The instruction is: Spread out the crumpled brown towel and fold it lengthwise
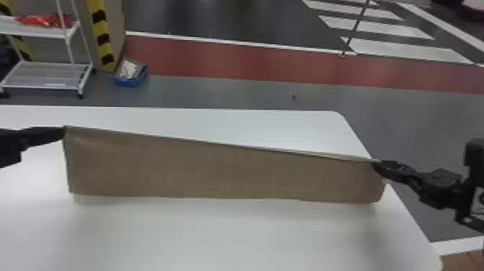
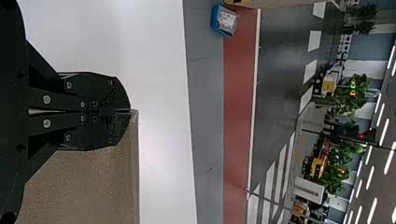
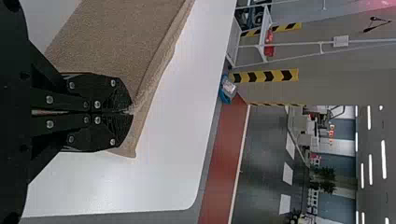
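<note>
White surface (image 1: 216, 238) lies beneath — the brown towel (image 1: 216, 169) stretches over it, left claw (image 1: 63, 131) clenched on its upper left corner, right claw (image 1: 376, 164) gripping its right end.

Quantities: one towel (image 1: 216, 169); one left gripper (image 1: 63, 132); one right gripper (image 1: 376, 165); one table (image 1: 216, 238), near; far left, one cart (image 1: 39, 33), one blue bin (image 1: 126, 82) and, indistinctly, at least two striped guards (image 1: 104, 49).
</note>
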Controlling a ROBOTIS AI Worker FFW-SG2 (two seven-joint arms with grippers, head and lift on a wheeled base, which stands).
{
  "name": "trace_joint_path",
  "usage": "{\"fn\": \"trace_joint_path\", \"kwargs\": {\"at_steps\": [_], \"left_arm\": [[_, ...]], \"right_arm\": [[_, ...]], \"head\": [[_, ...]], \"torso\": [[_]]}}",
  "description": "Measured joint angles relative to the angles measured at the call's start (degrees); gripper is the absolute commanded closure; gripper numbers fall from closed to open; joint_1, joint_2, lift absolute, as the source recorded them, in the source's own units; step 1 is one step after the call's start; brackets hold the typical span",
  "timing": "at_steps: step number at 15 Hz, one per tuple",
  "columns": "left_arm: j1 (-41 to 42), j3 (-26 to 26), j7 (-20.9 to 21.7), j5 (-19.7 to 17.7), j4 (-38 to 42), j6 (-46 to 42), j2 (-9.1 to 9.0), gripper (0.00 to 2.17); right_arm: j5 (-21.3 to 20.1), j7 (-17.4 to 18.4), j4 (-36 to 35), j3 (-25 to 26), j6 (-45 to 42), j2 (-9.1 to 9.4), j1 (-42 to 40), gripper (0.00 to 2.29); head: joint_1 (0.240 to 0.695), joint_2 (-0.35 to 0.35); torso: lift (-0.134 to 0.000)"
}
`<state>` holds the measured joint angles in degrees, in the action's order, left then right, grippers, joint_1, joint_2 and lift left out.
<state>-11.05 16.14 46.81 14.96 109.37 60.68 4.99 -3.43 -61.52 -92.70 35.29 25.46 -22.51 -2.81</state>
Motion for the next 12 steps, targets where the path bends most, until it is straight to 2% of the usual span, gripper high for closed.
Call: {"fn": "trace_joint_path", "kwargs": {"at_steps": [3, 5, 12], "left_arm": [[1.68, 1.48, 0.83, -0.96, 0.48, -0.43, 1.74, 1.34], [1.79, 0.4, 0.34, -1.0, 0.22, -0.67, 2.29, 1.34], [-3.61, -6.56, -2.25, 1.11, -9.65, -2.24, 2.24, 1.34]], "right_arm": [[0.19, -0.3, -1.62, 0.66, 0.33, 0.1, -1.4, 1.31], [-0.36, 0.1, -1.7, 0.04, 0.8, 0.1, -0.83, 1.31], [-6.06, 0.21, 2.58, -5.13, 5.02, -0.94, 6.66, 1.31]], "head": [[0.695, -0.19], [0.695, -0.189], [0.695, -0.207]], "torso": [[-0.124], [-0.124], [-0.124]]}}
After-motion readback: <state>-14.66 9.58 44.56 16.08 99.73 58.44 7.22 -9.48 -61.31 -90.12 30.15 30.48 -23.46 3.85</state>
